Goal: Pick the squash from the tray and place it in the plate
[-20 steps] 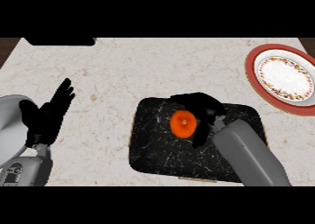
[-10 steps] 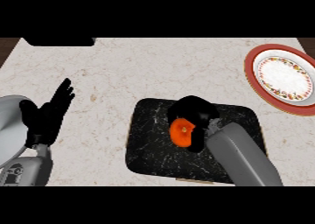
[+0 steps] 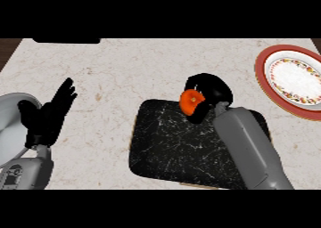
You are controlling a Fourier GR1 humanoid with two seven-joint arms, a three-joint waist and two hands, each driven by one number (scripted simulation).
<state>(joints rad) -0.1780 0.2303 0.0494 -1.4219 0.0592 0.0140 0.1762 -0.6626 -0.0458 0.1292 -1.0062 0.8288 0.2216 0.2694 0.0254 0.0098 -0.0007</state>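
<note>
Right hand (image 3: 212, 91): fingers (image 3: 200, 115) curled narrow round the orange squash (image 3: 189, 100), which sits at the 12 o'clock edge of the black marbled tray (image 3: 170, 147). Red-rimmed plate (image 3: 262, 73) lies at 2 o'clock from the tray, apart from it. Left hand (image 3: 44, 120) rests at 9 o'clock, fingers straight, beside a grey round dish (image 3: 5, 129). Table (image 3: 124, 67): pale marble.

squash (image 3: 189, 101) partly hidden inside right hand (image 3: 213, 91), tray (image 3: 170, 142) right side under forearm (image 3: 250, 148), plate (image 3: 296, 76) cropped at right edge, grey disc (image 3: 5, 124) cropped at left
</note>
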